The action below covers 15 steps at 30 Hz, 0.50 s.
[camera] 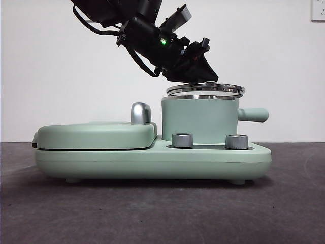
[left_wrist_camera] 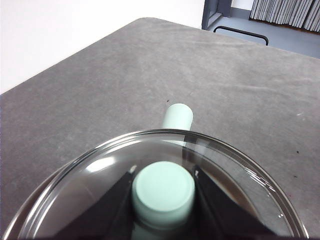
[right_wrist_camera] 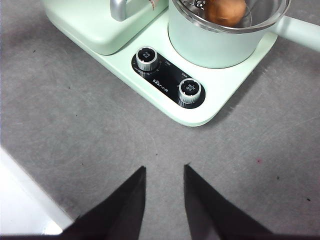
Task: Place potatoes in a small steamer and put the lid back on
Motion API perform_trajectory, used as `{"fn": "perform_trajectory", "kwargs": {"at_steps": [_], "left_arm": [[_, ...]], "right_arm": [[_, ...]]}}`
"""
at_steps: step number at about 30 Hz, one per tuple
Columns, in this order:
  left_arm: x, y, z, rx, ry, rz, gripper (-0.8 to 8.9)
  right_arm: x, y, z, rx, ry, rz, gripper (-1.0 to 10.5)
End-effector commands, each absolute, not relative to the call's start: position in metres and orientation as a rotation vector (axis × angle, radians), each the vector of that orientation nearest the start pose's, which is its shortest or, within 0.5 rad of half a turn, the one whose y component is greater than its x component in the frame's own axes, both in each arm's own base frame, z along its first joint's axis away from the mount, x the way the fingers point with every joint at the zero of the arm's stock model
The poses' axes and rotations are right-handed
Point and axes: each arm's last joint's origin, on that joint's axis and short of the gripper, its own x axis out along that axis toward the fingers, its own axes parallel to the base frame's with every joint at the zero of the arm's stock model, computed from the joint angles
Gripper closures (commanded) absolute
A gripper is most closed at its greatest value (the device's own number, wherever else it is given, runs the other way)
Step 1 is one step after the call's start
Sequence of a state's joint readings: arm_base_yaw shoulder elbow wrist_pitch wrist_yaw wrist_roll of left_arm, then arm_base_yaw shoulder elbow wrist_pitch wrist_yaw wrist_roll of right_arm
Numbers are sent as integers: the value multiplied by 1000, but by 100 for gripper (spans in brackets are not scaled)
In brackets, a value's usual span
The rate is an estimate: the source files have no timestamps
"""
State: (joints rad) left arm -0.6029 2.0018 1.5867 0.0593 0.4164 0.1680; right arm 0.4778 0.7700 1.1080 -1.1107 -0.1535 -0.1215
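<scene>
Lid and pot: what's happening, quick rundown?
Left gripper shut on the lid's knob, lid just above the steamer rim. Potato inside the pot. Right gripper open, waiting above the table. Nothing in the way.

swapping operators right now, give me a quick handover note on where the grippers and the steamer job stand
Left gripper: shut on the lid by its knob, holding it just above the small steamer, slightly tilted, not seated.
Right gripper: open, holding nothing, waiting over the table short of the cooker base.
Potato: already inside the steamer.
Done: potato loaded, lid brought over the pot.
Left: lower the lid level onto the steel rim, release the knob, withdraw the left arm.
</scene>
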Motion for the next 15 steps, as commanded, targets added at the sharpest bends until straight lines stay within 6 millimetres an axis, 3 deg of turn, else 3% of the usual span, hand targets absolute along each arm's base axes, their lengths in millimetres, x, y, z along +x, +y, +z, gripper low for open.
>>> {"fn": "perform_trajectory", "kwargs": {"at_steps": [1, 15], "left_arm": [[379, -273, 280, 195, 245, -1035, 799], [378, -268, 287, 213, 221, -1033, 799]], "right_arm": [[98, 56, 361, -223, 729, 645, 824], [100, 57, 363, -218, 695, 645, 824]]}}
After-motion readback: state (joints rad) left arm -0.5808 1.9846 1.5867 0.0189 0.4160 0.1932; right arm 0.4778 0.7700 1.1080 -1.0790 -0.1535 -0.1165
